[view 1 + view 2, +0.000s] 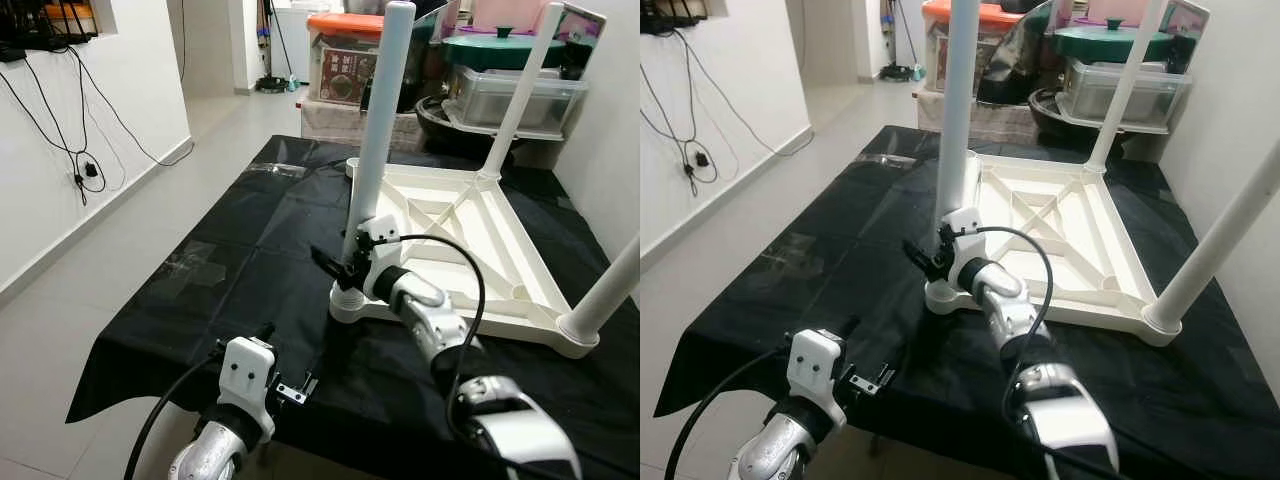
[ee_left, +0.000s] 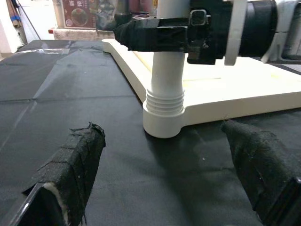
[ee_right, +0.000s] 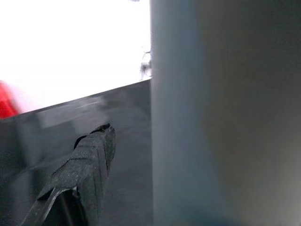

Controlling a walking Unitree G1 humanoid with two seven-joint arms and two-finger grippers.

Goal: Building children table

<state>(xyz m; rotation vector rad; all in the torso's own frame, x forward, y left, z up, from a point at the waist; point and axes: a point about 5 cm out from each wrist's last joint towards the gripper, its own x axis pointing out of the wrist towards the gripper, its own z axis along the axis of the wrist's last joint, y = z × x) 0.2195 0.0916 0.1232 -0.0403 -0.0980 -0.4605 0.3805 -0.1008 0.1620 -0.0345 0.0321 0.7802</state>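
A white children's table [image 1: 470,240] lies upside down on a black cloth [image 1: 240,250], with its white legs pointing up. My right gripper [image 1: 330,265] reaches around the near-left leg [image 1: 380,130], just above that leg's threaded collar [image 2: 162,101]. One black finger [image 3: 89,165] stands apart from the leg [image 3: 221,117], so the gripper is open. My left gripper [image 2: 169,179] hangs low by the cloth's front edge. It faces the leg's base, open and holding nothing.
Two more legs [image 1: 525,85] [image 1: 610,290] rise on the right side. Storage boxes [image 1: 345,55] and a green-lidded pot [image 1: 500,45] crowd the back. A white wall with hanging cables [image 1: 80,160] and tiled floor [image 1: 120,260] lie to the left.
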